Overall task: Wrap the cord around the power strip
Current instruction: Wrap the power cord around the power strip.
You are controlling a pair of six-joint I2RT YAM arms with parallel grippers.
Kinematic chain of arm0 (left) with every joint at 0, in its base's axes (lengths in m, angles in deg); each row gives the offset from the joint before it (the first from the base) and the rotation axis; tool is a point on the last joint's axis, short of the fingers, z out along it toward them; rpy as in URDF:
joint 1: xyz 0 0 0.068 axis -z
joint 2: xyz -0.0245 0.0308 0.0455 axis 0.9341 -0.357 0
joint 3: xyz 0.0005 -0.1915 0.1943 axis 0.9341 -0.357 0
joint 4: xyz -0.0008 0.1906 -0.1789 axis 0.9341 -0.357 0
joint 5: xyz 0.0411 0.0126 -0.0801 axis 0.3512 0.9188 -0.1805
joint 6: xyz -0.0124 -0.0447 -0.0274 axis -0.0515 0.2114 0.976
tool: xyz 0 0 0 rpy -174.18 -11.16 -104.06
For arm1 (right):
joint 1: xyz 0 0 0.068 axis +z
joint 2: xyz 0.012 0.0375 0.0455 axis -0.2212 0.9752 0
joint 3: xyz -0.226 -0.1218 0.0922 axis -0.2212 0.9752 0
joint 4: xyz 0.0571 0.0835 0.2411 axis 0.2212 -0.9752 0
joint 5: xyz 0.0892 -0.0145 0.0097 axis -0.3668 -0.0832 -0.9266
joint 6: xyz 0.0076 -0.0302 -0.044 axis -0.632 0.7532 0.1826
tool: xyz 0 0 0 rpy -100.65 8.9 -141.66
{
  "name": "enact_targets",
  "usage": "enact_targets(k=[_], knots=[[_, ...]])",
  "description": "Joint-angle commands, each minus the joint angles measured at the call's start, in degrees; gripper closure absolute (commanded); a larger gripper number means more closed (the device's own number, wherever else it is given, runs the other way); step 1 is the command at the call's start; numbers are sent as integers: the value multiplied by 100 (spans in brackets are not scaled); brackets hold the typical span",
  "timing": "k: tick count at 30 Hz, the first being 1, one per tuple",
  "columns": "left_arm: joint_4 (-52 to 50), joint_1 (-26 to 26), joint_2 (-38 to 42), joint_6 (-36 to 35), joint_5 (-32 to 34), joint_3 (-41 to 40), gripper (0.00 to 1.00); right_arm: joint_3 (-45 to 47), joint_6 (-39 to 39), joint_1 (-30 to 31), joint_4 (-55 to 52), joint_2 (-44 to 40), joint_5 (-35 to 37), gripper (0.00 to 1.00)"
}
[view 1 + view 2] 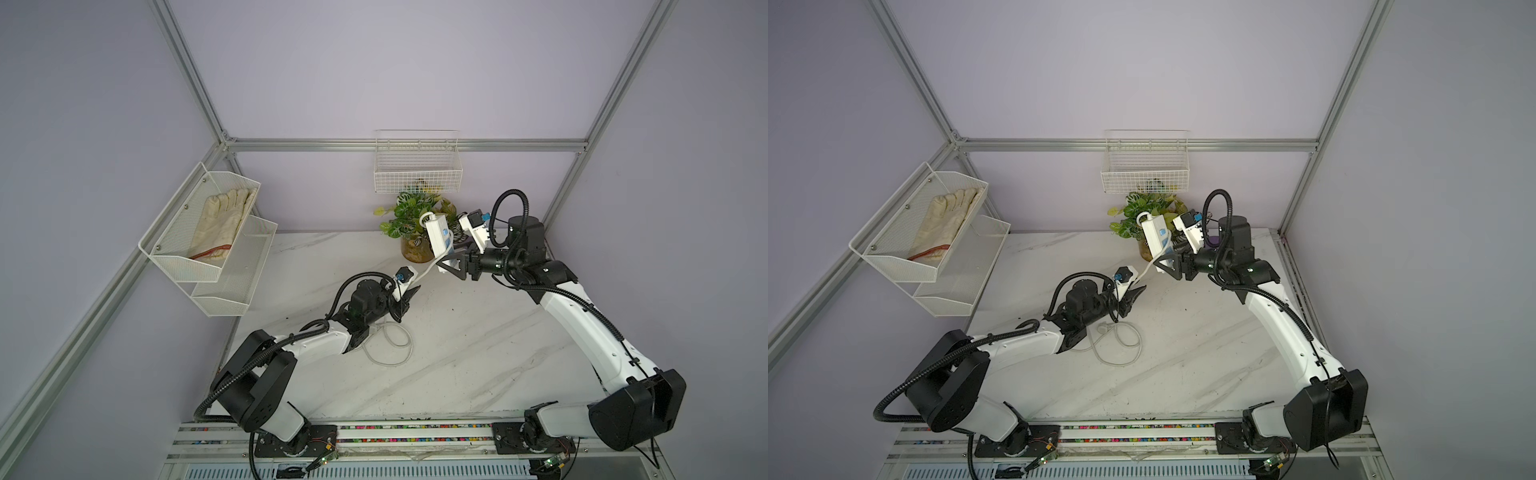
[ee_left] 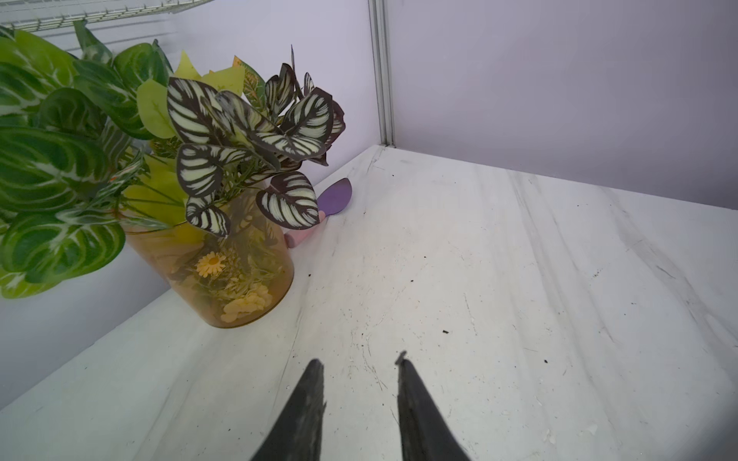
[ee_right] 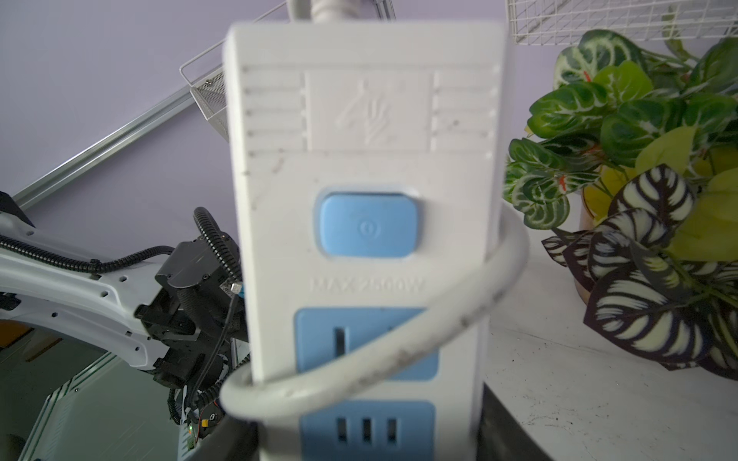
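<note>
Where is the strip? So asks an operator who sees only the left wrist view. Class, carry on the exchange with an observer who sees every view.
Observer: The right gripper holds the strip by its lower end, near the plant.
Operator: Any cord on it?
Observer: A loop of cord crosses its face below the blue button.
Operator: And the rest?
Observer: It lies in loose loops on the table, by the left arm.

In the right wrist view the power strip (image 3: 365, 159) is blurred, its lower end cut off; the cord (image 1: 426, 272) seemingly runs hidden beneath the left arm (image 1: 316, 345).
</note>
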Motion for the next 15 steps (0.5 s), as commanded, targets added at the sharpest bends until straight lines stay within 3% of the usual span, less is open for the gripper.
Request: enact_targets(k=[1, 8, 15], knots=[[776, -130, -126, 230, 138, -317, 69, -242, 14, -57, -1, 111, -278, 100], [912, -213, -12, 161, -58, -583, 70, -268, 35, -223, -97, 152, -341, 100], [494, -194, 418, -502, -265, -775, 68, -360, 75, -336, -243, 315, -307, 100]])
